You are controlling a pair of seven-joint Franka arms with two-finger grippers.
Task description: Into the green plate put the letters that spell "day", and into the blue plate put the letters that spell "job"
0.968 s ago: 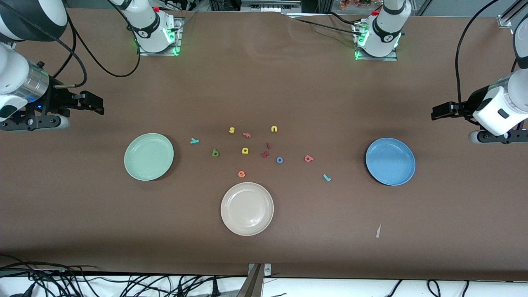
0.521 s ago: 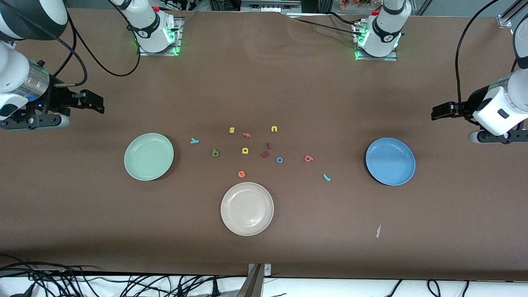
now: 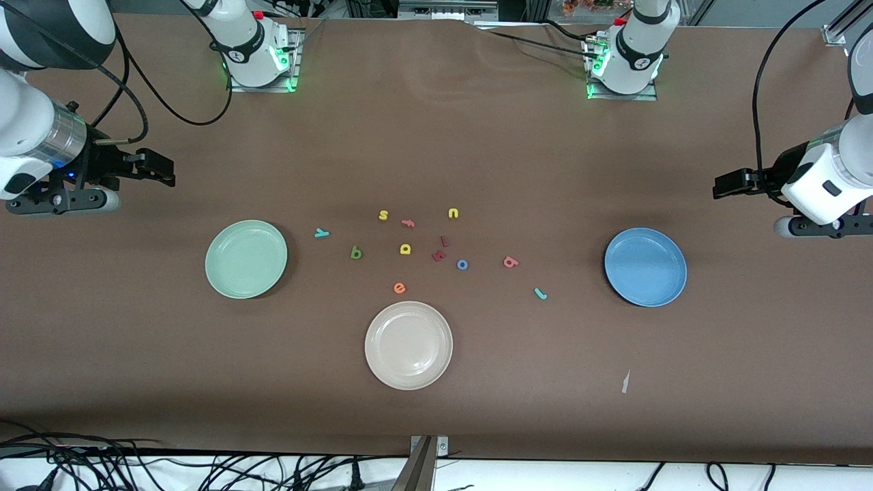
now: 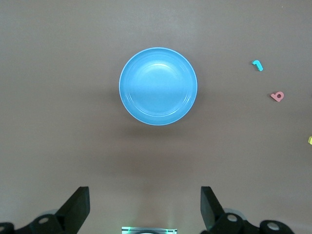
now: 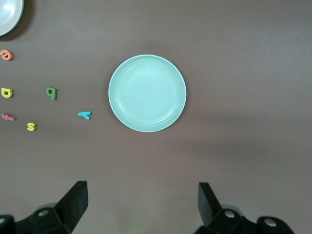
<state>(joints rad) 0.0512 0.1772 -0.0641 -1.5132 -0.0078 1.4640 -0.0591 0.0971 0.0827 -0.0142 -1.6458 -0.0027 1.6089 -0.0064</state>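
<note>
Three plates on the table (image 3: pixel 477 136), all empty. Front view: green plate (image 3: pixel 246 259) toward the right arm's end, blue plate (image 3: pixel 645 266) toward the left arm's end, cream plate (image 3: pixel 408 345) between them and nearer the camera. All letters lie loose on the cloth between green and blue. Day set: teal y (image 3: pixel 322 233) nearest the green plate, dark green d (image 3: pixel 356 253) next to it, yellow a (image 3: pixel 406 249) mid-cluster. Job set: blue o (image 3: pixel 462 264), coral b (image 3: pixel 510 262), teal j (image 3: pixel 540 294), with j closest to the blue plate. Others: yellow s (image 3: pixel 383 215), yellow u (image 3: pixel 453 213), orange e (image 3: pixel 400 288) just above the cream plate's rim, pink letter (image 3: pixel 408 222), two dark red letters (image 3: pixel 440 249). Right gripper (image 3: pixel 153 169) is over bare table at its own end, left gripper (image 3: pixel 730 184) likewise; neither carries anything. Left wrist view: left gripper's fingers (image 4: pixel 78 207) spread wide, nothing between them, blue plate (image 4: pixel 158 86) bare, j (image 4: pixel 257 65) and b (image 4: pixel 277 96) off to one side. Right wrist view: right gripper's fingers (image 5: pixel 75 202) spread wide, nothing between them, green plate (image 5: pixel 147 93) bare, y (image 5: pixel 84 115) beside it, then d (image 5: pixel 51 92), a (image 5: pixel 6 92), s (image 5: pixel 31 126).
</note>
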